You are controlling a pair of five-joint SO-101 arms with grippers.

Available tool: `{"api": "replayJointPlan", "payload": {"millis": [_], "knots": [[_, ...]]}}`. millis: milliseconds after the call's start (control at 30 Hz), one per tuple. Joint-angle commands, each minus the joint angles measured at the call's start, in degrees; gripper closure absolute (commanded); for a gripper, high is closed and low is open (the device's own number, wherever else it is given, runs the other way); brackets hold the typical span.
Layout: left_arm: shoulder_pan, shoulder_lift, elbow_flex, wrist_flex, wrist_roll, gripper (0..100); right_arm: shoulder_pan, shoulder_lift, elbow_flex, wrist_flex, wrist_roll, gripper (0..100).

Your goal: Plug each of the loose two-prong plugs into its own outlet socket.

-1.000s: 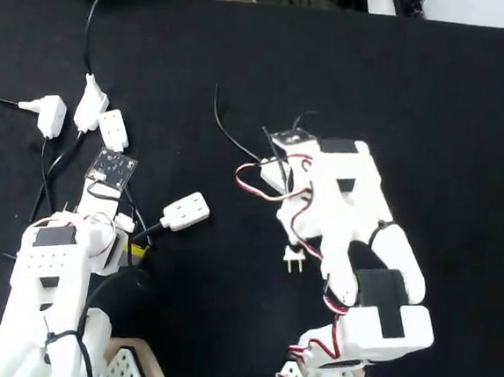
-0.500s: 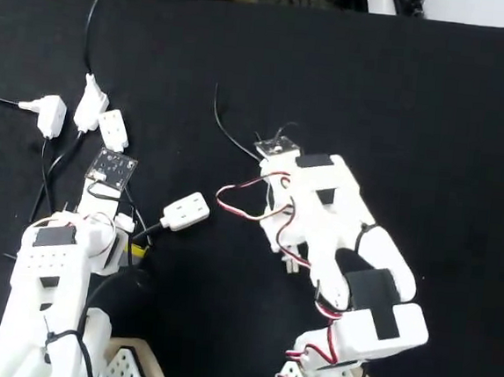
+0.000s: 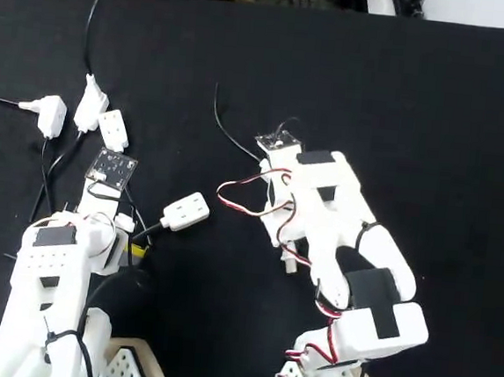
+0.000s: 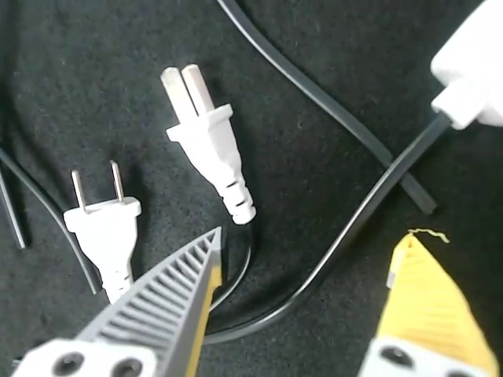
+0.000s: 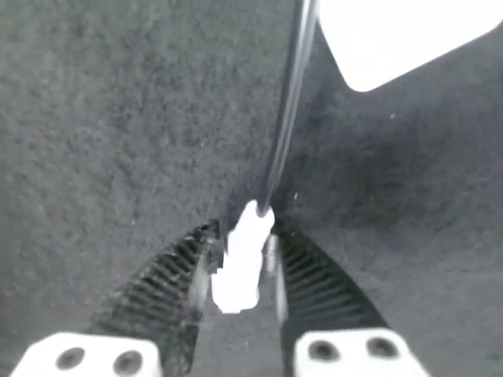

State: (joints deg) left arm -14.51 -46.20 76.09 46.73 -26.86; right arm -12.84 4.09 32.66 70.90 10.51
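Still closing, the right pincer (image 5: 244, 232) has both ribbed fingers around a white two-prong plug (image 5: 234, 275). A black cord (image 5: 287, 102) runs straight out from the plug's narrow end, away from the fingers. From above, that plug sits under the right arm, around the middle of the black worktop (image 3: 436, 99) and a little toward the near edge, with its white tip poking out from beneath the arm.

Over to the left pincer (image 4: 312, 234), which is spread wide, a grey finger on one side and a yellow one on the other. Between them there is only cloth and a curve of black cable (image 4: 346, 236). Just ahead of it lie two loose plugs, near each other but not touching. One is a flat-bladed plug (image 4: 211, 149), lying at a tilt. The other is a thin-pronged plug (image 4: 102, 224), close beside the grey finger. Both have their prongs pointing away from the pincer.

A white outlet socket (image 3: 185, 211) rests between the two arms, its cord trailing toward the left arm. Up by the worktop's left edge sits a cluster of white cord ends (image 3: 91, 111), three pieces close together.
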Motion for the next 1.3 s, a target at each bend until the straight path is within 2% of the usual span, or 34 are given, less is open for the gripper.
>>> {"api": "replayJointPlan", "payload": {"millis": [0, 433, 767, 833, 967, 1067, 1167, 1267], "knots": [[-0.13, -0.97, -0.31, -0.53, -0.18, 67, -0.53, -0.75, -3.74, 3.52, -0.26, 93.4], [-0.13, -0.97, -0.31, -0.53, -0.18, 67, -0.97, -3.12, -6.02, 9.41, 0.70, 95.6], [1.80, -0.97, -0.31, -0.53, -0.18, 67, -2.99, -29.23, -2.07, 8.70, 1.41, 95.6], [4.97, -1.05, -0.31, -0.53, -0.18, 67, -5.19, -33.80, 0.84, 4.31, -1.58, 95.6], [11.21, -1.05, -1.10, -1.32, 0.09, 67, -10.11, -41.10, 10.51, -11.16, -12.92, 96.1], [15.08, -1.05, -0.92, -5.80, 0.26, 67, -13.10, -45.32, 18.42, -24.00, -20.13, 96.3], [15.87, -1.05, -1.01, -9.93, 3.16, 67, -15.21, -49.89, 25.98, -34.90, -25.14, 98.5], [15.87, -2.37, -0.84, -11.69, 6.07, 67, -17.05, -55.96, 33.10, -41.14, -26.90, 98.7]]}}
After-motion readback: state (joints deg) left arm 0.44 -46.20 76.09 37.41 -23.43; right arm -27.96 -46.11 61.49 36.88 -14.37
